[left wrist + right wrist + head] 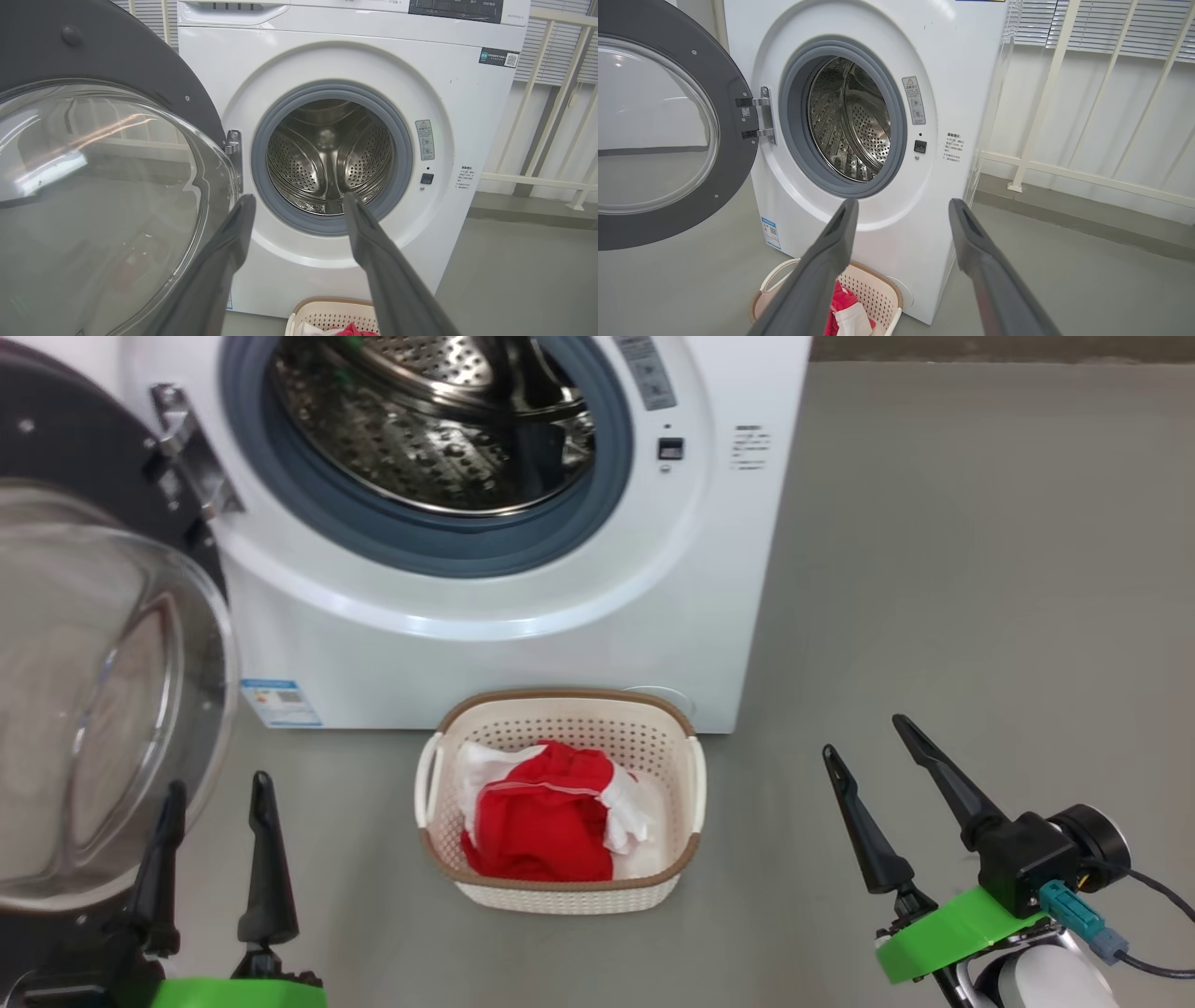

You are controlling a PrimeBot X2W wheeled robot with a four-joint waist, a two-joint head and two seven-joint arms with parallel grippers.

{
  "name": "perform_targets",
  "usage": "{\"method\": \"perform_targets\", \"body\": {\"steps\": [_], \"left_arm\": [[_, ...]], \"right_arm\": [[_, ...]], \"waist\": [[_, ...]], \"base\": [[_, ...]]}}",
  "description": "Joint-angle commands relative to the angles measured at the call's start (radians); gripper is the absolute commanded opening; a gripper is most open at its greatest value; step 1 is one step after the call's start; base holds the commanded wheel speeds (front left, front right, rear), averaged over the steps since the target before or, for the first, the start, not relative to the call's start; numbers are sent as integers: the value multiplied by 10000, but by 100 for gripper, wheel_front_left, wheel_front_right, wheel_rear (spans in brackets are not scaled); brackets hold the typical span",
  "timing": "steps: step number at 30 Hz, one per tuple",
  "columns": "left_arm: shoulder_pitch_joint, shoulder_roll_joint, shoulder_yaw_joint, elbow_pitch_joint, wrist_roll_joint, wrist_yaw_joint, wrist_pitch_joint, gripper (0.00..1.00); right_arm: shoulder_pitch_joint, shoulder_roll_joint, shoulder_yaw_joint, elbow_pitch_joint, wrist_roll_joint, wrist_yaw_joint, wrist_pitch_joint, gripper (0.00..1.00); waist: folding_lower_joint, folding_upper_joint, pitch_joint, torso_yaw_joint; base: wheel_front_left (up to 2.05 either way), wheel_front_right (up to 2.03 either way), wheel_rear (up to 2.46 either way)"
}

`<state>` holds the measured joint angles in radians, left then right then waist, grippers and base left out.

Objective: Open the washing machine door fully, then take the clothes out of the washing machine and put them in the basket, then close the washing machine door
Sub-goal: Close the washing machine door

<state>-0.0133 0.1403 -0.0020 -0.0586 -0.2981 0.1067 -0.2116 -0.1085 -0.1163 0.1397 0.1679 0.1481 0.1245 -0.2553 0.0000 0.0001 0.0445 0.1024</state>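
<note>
The left jaws stand wide apart with nothing between them; their two long dark fingers (pixel 266 859) rise nearly upright and almost parallel; a green mount (pixel 243 994) sits just behind them. The right jaws are spread as wide and are also empty; their fingers (pixel 864 831) lean up and toward the left jaws; behind them come a green bracket (pixel 943 929), a black wrist block (pixel 1022 859) with a blue plug (pixel 1078 913), then the pale forearm (pixel 1046 982). In the left wrist view the fingers (pixel 387 275) splay in a V; in the right wrist view the fingers (pixel 822 270) do likewise.

White railing (pixel 1045 93) stands on grey floor (pixel 980 569), before what look like blinds (pixel 1111 28).
</note>
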Motion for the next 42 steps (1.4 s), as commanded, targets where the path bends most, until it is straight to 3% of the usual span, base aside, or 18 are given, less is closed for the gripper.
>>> {"method": "perform_targets", "body": {"steps": [1,10,24,42], "left_arm": [[-90,148,309,-341,181,102,19,100],[-3,156,305,-653,186,289,160,100],[184,234,278,-832,261,519,297,100],[429,333,299,-947,237,729,392,100]], "right_arm": [[-418,-90,220,-285,-1,62,-65,100],[-695,-153,515,-303,13,62,-65,100],[-839,-98,742,-250,60,62,-65,100],[-692,-88,850,-218,128,62,-65,100]], "waist": [[0,-1,63,458],[0,-1,156,1454],[0,-1,14,2470],[0,-1,-169,2898]], "base": [[0,0,0],[0,0,0],[0,0,0],[0,0,0]]}}
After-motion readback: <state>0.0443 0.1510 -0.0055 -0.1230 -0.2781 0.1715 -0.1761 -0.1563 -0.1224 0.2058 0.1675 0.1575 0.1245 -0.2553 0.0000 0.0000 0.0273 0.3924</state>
